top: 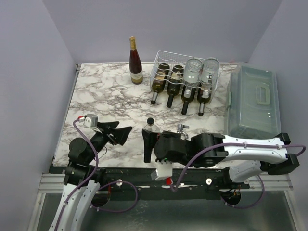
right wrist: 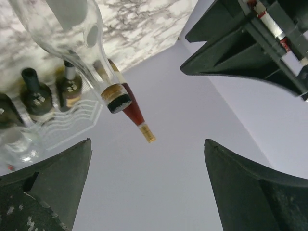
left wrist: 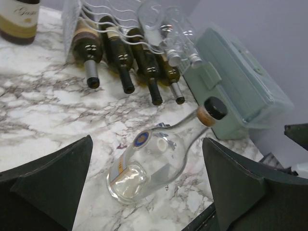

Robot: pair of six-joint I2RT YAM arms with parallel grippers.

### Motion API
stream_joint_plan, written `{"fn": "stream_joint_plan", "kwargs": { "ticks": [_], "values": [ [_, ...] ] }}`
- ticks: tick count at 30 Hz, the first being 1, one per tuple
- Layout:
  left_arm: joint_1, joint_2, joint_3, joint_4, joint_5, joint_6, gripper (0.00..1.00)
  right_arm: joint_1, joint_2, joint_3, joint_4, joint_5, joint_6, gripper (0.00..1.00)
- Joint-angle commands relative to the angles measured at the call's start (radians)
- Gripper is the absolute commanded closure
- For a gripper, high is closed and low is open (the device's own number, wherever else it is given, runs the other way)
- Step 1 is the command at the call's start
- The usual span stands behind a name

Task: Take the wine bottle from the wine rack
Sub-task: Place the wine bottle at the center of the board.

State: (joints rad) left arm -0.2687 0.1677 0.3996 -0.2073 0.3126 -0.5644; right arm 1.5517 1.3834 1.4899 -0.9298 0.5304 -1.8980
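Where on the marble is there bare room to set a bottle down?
Widest: marble between the upright red wine bottle, the wine rack and the left gripper. A narrower strip runs between the racked bottles' necks and the right arm. Crowded: around the clear bottle.

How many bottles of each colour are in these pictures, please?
Dark bottles in the wine rack: 4
Clear bottles on top of the rack: 2
Clear bottle on the table: 1
Red bottle on the table: 1
Total: 8
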Motion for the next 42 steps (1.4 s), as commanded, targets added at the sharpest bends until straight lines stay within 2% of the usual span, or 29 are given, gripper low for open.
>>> {"fn": "stream_joint_plan", "kwargs": {
  "ticks": [1,6,8,10,12,16,19,21,24,26,29,32,34,37,39,42],
  "values": [
    [0.002,-0.022,0.012,0.114,0.218,0.139,0.05,0.009,-0.004,0.116,-0.219,-0.091,0.328,0.00],
    [0.000,0.000,0.031,0.145,0.426,0.336,0.06,0.006,0.044,0.283,-0.287,-0.219,0.646,0.00],
    [0.000,0.019,0.035,0.145,0.473,0.409,0.07,-0.041,0.058,0.340,-0.269,-0.295,0.748,0.00],
    [-0.002,0.029,0.032,0.146,0.500,0.492,0.06,-0.150,0.085,0.405,-0.245,-0.396,0.851,0.00],
    [-0.008,0.037,0.034,0.146,0.496,0.552,0.06,-0.320,0.116,0.466,-0.191,-0.492,0.956,0.00],
    [-0.042,0.068,0.032,0.180,0.496,0.624,0.06,-0.551,0.209,0.554,-0.060,-0.499,1.259,0.03],
    [-0.109,0.109,0.020,0.237,0.447,0.636,0.06,-0.707,0.290,0.614,-0.034,-0.522,1.529,0.07],
    [-0.183,0.141,0.015,0.258,0.385,0.659,0.02,-0.792,0.303,0.587,0.003,-0.554,1.720,0.08],
    [-0.318,0.202,0.016,0.282,0.248,0.707,0.01,-0.865,0.246,0.437,0.111,-0.573,1.920,0.07],
    [-0.374,0.239,0.017,0.303,0.157,0.720,0.01,-0.918,0.197,0.345,0.166,-0.679,1.977,0.03],
    [-0.393,0.283,0.004,0.381,0.083,0.659,0.01,-0.991,0.119,0.214,0.247,-0.814,2.026,0.02],
    [-0.424,0.333,-0.040,0.509,0.033,0.590,0.01,-1.039,0.052,0.113,0.301,-0.897,2.016,0.00],
    [-0.462,0.369,-0.062,0.570,-0.038,0.570,0.01,-1.052,-0.001,0.025,0.353,-0.953,1.950,0.00],
    [-0.504,0.409,-0.083,0.623,-0.136,0.569,0.01,-1.084,-0.106,-0.131,0.494,-1.060,1.931,0.00],
    [-0.517,0.425,-0.095,0.650,-0.179,0.545,0.04,-1.112,-0.166,-0.220,0.568,-1.136,1.933,0.00],
    [-0.524,0.445,-0.106,0.687,-0.213,0.530,0.10,-1.229,-0.202,-0.286,0.595,-1.284,1.937,0.00]
  ]
}}
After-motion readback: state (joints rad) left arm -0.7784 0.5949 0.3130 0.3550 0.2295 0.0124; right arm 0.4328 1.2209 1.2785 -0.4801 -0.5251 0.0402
